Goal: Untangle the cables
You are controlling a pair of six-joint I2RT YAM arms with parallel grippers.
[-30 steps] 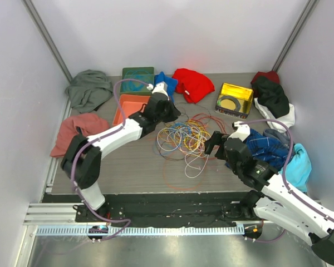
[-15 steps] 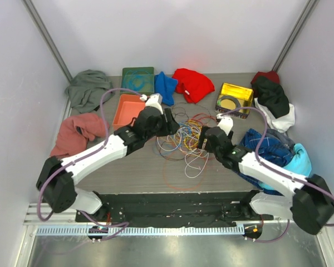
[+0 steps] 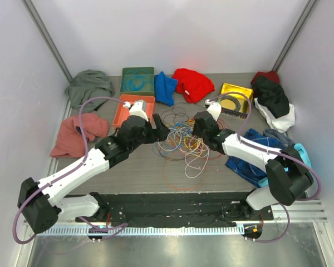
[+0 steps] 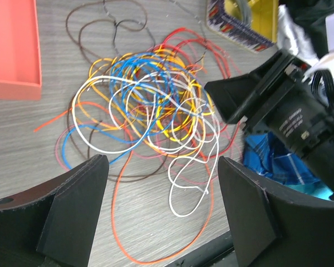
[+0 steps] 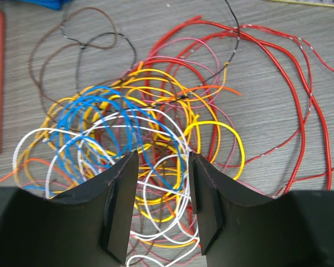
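Note:
The cables (image 3: 182,139) lie as one loose tangle of blue, yellow, orange, red, white and dark brown wire in the middle of the table. My left gripper (image 3: 160,129) hangs open at the tangle's left edge. In the left wrist view its jaws (image 4: 162,167) stand wide apart above a white loop (image 4: 185,194) and a long orange loop (image 4: 118,222), holding nothing. My right gripper (image 3: 196,127) hovers over the tangle's right side. In its own view the fingers (image 5: 162,158) stand a narrow gap apart over white, blue and yellow strands (image 5: 156,128), and nothing is clamped between them.
An orange tray (image 3: 134,105) and a green tin (image 3: 138,79) sit behind the left arm, a yellow tin (image 3: 235,95) behind the right arm. Garments ring the table: grey (image 3: 89,89), pink (image 3: 78,130), blue (image 3: 166,88), red (image 3: 193,83), black-and-white (image 3: 273,100), blue plaid (image 3: 261,147).
My left gripper opened and drew back from the far side of the tangle toward the near left. My right gripper swung forward over the tangle's right side, and its jaws narrowed.

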